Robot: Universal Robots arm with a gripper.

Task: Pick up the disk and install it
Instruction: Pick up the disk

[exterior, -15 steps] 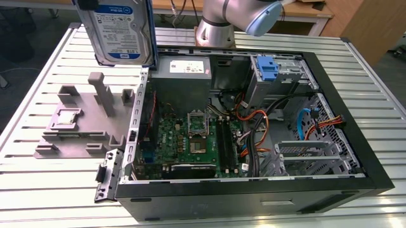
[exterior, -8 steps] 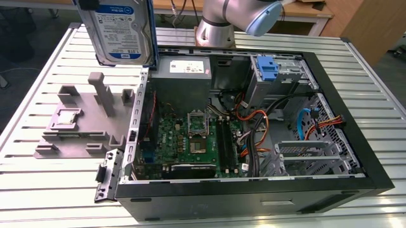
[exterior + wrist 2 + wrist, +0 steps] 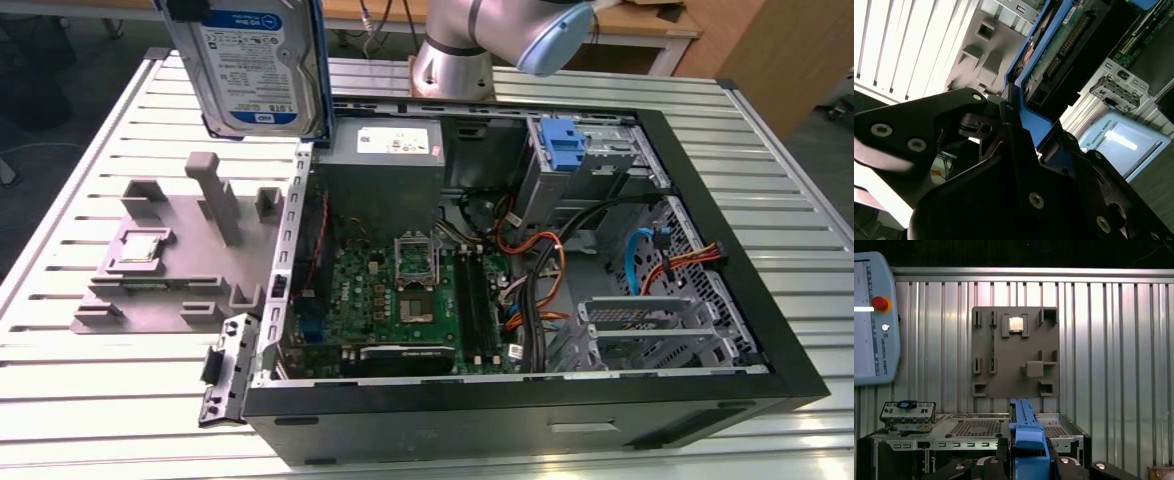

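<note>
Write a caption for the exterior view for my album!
The disk hangs upright high over the table, with the open computer case and grey holder below.

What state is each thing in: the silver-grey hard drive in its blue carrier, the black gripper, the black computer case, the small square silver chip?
Silver-grey disk in blue plastic carrier: held upright in the air.
Black gripper: shut on the disk's carrier.
Black metal computer case: lying on its side, panel off, open.
Small square silver chip: seated in the grey holder plate.
</note>
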